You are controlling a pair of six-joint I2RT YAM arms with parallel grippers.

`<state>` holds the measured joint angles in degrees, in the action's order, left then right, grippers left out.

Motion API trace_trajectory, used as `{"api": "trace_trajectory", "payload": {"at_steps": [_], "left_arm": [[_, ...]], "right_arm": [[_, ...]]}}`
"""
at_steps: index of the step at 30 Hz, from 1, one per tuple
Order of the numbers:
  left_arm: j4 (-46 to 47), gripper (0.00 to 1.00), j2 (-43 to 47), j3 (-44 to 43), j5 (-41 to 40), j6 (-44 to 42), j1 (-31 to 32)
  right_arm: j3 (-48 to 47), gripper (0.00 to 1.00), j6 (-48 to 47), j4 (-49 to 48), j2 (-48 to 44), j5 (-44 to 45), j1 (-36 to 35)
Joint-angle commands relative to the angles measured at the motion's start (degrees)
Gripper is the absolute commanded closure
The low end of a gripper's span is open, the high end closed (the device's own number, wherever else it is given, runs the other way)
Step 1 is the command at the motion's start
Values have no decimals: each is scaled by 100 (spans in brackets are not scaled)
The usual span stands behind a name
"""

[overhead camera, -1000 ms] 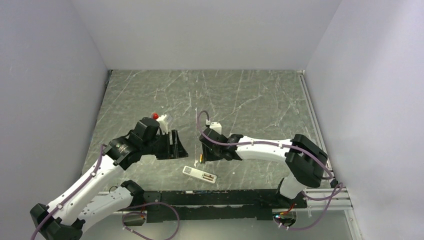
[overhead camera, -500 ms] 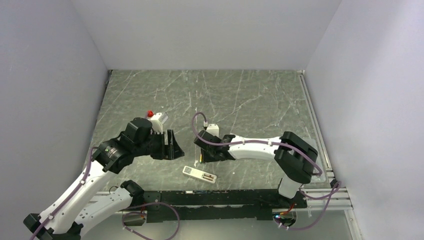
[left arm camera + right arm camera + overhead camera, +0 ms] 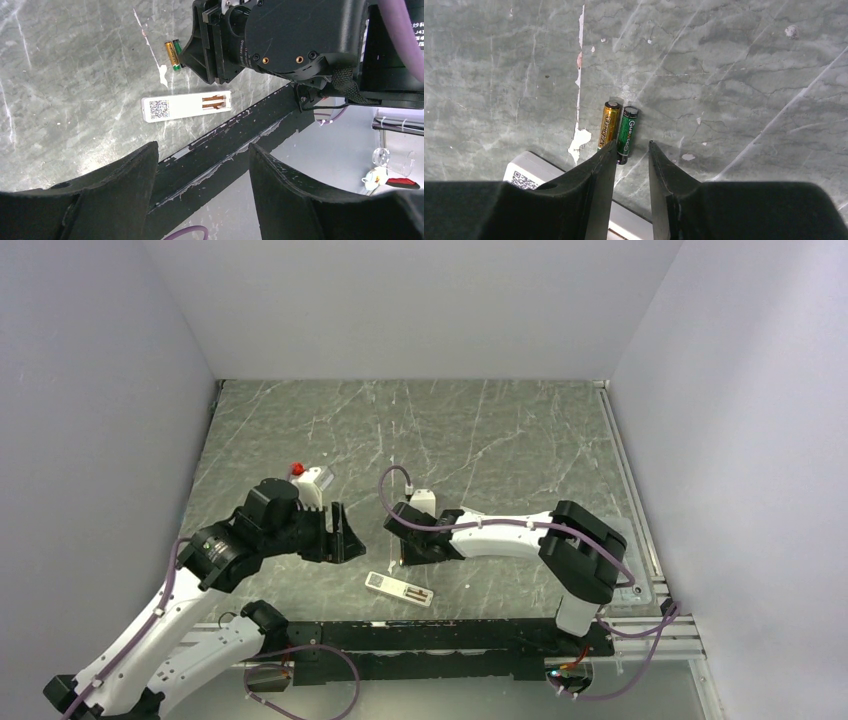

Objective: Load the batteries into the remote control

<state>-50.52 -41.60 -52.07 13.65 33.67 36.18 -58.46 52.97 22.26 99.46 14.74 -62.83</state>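
The white remote control [image 3: 398, 589] lies near the table's front edge with its battery recess up; it also shows in the left wrist view [image 3: 186, 106]. Two batteries, one gold [image 3: 609, 125] and one green [image 3: 626, 131], lie side by side on the table just beyond it. My right gripper [image 3: 631, 147] is open with a narrow gap, low over the table. Its left fingertip [image 3: 610, 150] is at the green battery's near end. Nothing is held. My left gripper [image 3: 200, 160] is open and empty, raised to the left of the remote [image 3: 340, 533].
The table is grey marbled stone with white chips [image 3: 580, 137]. A black rail [image 3: 450, 632] runs along the front edge just in front of the remote. My right gripper's body [image 3: 260, 40] hangs over the batteries [image 3: 173, 54] in the left wrist view.
My right gripper has come down a little and covers the batteries in the top view. My left arm has drawn back a little to the left. The remote has not moved.
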Motion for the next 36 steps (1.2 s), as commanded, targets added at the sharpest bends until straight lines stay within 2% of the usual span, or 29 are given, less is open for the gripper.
{"api": "trace_trajectory", "payload": {"at_steps": [1, 24, 36], "left_arm": [[97, 29, 91, 22, 11, -89, -15], [153, 28, 123, 91, 15, -39, -15], [137, 29, 48, 92, -104, 6, -15]], "right_arm": [[-217, 69, 91, 86, 50, 182, -37], [-324, 79, -152, 515, 285, 354, -207], [-516, 80, -568, 905, 460, 630, -316]]}}
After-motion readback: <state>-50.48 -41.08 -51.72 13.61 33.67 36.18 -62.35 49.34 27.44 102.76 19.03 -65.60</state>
